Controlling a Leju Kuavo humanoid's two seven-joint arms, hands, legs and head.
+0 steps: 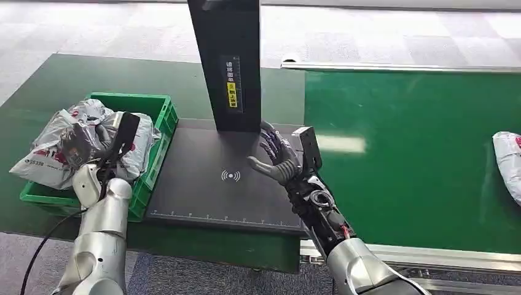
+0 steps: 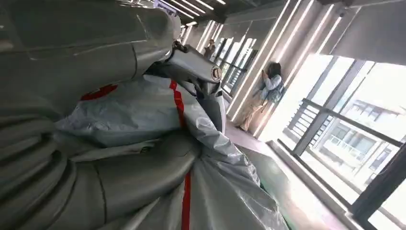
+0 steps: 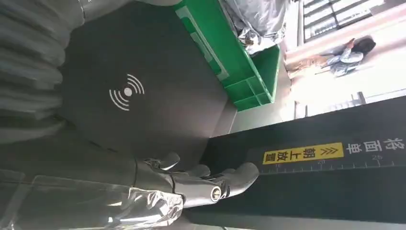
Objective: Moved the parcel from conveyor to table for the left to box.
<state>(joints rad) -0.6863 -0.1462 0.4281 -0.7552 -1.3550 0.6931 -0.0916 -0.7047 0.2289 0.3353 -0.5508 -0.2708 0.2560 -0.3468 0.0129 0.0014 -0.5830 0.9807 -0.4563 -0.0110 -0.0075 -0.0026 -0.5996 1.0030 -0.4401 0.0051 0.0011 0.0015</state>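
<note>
- We see the left hand (image 1: 86, 142) gripping a grey parcel (image 1: 58, 147) over the green crate (image 1: 161, 110).
- Right hand (image 1: 279, 157) released, fingers spread above the black scanner pad (image 1: 203, 190).
- Another parcel (image 1: 509, 163) lies on the conveyor (image 1: 405, 160).

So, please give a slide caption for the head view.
Left hand holds a grey parcel over the green crate.

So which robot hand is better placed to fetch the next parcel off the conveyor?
Probably the right robot hand: it is open above the scanner pad, beside the conveyor where a parcel lies. The left robot hand grips a parcel over the green crate.
</note>
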